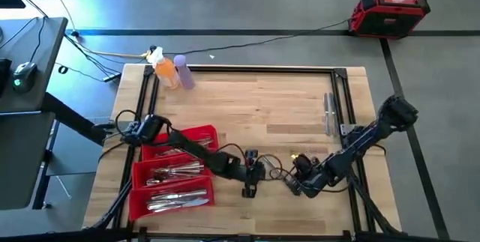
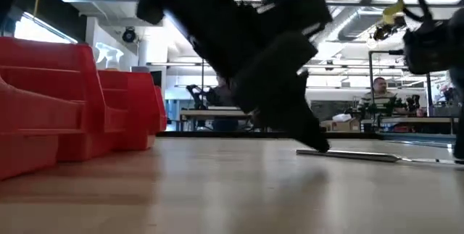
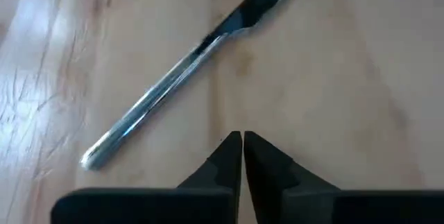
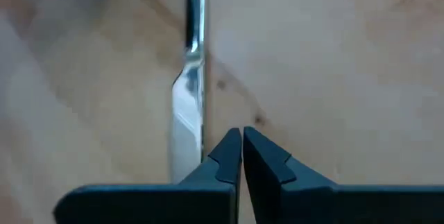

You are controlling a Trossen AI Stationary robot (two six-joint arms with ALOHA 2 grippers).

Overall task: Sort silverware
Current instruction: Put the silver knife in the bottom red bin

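Entry: silverware sort, step in hand is the pick-up of a loose piece from the bare wood.

- My left pincer [image 3: 241,144]: low over the table at about 6 o'clock, fingertips pressed together, holding nothing.
- My right pincer [image 4: 241,141]: close by at about 5 o'clock, tips likewise pressed together and empty.
- Loose piece [image 3: 187,71]: slim, bright, mirror-polished metal, lying flat and slantwise on the wood just ahead of my left fingertips, not touching them.
- Knife blade [image 4: 187,106]: flat on the wood just beside my right tips. I cannot tell whether it is the same piece.
- Red tray [image 1: 135,189]: at 8 o'clock, with sorted silverware [image 1: 176,173] lying in its compartments.
- Two more pieces [image 1: 328,113]: at 3 o'clock near the table edge, unsorted.

Next move, as I judge it: I spread one pincer, straddle the handle across its narrow width, and close low, since the metal lies flush and looks slippery. Then I carry it to the matching compartment.
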